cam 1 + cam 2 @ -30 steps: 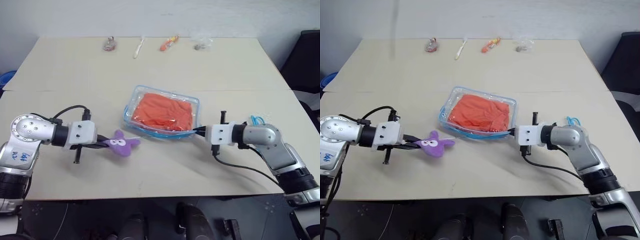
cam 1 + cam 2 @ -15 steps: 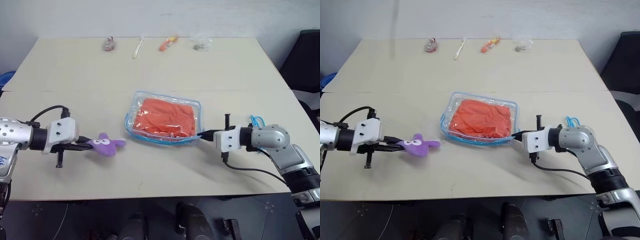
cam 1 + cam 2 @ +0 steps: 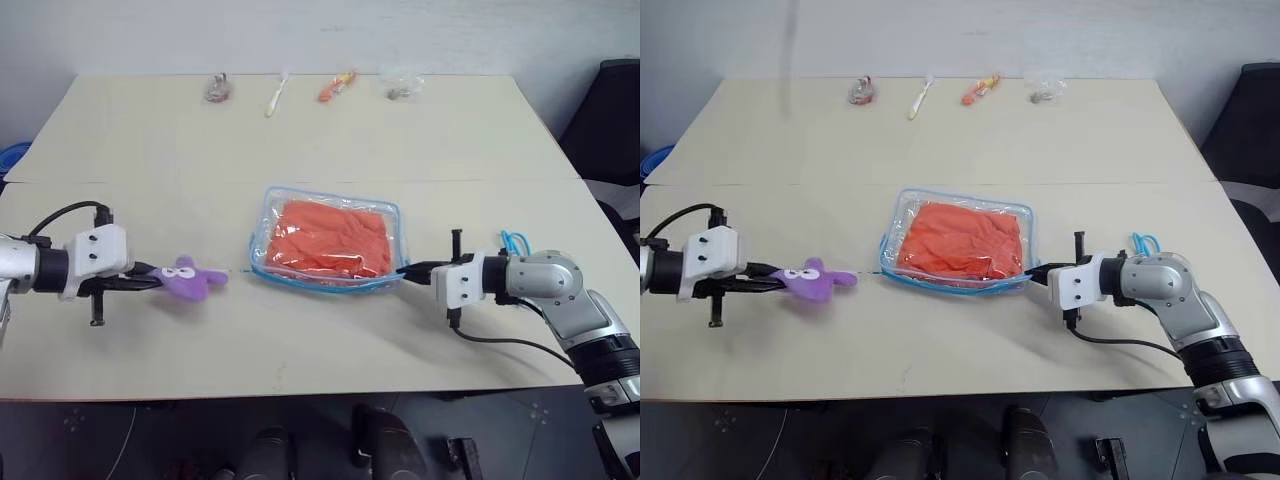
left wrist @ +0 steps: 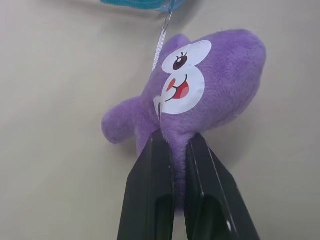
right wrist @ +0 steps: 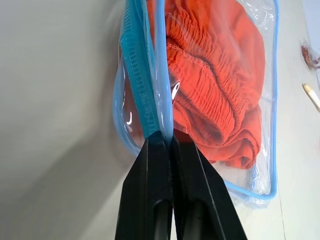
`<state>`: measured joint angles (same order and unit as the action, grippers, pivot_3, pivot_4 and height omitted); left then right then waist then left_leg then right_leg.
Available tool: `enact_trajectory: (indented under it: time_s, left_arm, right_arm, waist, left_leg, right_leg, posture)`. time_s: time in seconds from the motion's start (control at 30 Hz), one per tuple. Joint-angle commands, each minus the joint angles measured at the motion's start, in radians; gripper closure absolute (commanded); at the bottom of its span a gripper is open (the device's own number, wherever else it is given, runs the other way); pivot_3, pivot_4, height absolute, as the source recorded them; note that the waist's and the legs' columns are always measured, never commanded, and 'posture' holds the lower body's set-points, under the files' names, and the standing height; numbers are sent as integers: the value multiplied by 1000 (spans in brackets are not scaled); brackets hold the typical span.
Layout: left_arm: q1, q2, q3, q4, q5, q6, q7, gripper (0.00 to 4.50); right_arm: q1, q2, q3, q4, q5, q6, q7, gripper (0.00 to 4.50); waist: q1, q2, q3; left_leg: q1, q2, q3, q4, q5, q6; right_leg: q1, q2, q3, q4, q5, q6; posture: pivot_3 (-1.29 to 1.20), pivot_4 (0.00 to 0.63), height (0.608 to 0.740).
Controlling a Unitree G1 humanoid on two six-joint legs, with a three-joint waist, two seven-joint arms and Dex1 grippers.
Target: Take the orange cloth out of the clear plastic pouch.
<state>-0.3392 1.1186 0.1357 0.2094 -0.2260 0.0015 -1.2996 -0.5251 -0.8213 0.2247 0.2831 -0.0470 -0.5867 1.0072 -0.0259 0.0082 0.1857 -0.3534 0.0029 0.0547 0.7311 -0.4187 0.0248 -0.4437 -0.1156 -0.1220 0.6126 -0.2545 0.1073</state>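
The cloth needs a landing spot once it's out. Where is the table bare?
Bare: the table's near strip in front of the clear plastic pouch, and the wide band between pouch and the far row of small items. Crowded: beside the pouch, with purple plush and both grippers.

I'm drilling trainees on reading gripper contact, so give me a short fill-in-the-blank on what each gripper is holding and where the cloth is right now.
1. The left gripper is shut on the ____ plush toy.
2. The right gripper pinches the light-blue ____ of the clear plastic pouch.
3. The orange cloth lies ____ the pouch.
4. The pouch rests on the ____.

Missing words: purple; edge; inside; table
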Motion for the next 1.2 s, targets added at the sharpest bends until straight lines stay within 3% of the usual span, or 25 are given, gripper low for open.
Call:
enact_trajectory:
  time_s: [0.03,0.1,0.4,0.43,0.57,0.7,0.87,1.0,1.2]
  left_arm:
    - [1,9,4,-16,2,19,3,3589]
    - [8,10,6,-22,4,17,0,2968]
    - [48,28,46,-65,-42,69,-34,101]
    - [67,35,61,-88,-63,94,-48,1]
    - [191,84,153,-188,-134,173,-123,1]
    - [270,131,261,-235,-195,259,-178,1]
    - [16,154,185,-274,-360,491,-165,1]
    - [-189,57,-13,-308,-294,446,-166,1]
    - [-463,-256,-294,-59,31,105,-48,1]
  right_arm:
    - [1,-28,-50,-15,41,23,13,4017]
    - [1,-27,-52,-18,40,25,12,3486]
    - [34,-33,-78,-61,44,45,9,281]
    - [48,-38,-84,-79,45,58,8,56]
    - [137,-82,-120,-207,97,151,26,56]
    - [236,-127,-203,-404,228,378,37,56]
    - [348,-153,-344,-728,503,827,-50,56]
    - [368,-101,-367,-908,587,1049,-209,56]
    - [390,-66,-443,-1094,786,1256,-345,56]
  waist:
    - [0,0,0]
    - [0,0,0]
    - [0,0,0]
    - [0,0,0]
    - [0,0,0]
    - [5,0,0]
    - [41,0,0]
    - [55,1,0]
    - [58,-1,-1]
  left_leg:
    - [0,0,0,0,0,0]
    - [0,0,0,0,0,0]
    - [0,1,0,0,0,0]
    - [0,1,0,0,0,0]
    - [0,5,0,0,0,0]
    - [0,6,1,0,0,0]
    - [0,6,-1,3,0,0]
    - [1,0,0,3,-1,1]
    - [1,-4,1,4,-1,1]
  right_leg:
    - [0,0,0,0,0,0]
    - [0,0,0,0,0,0]
    - [0,0,0,0,0,0]
    - [0,0,0,0,0,0]
    - [0,0,0,0,0,0]
    - [0,1,0,0,0,0]
    - [1,0,1,2,0,0]
    - [1,-1,3,3,0,0]
    - [1,0,2,4,0,0]
  posture:
    - [0,150,740]
    - [0,150,740]
    - [0,150,740]
    - [0,150,740]
    - [0,150,740]
    - [0,150,740]
    - [0,150,740]
    - [0,150,740]
    - [0,150,740]
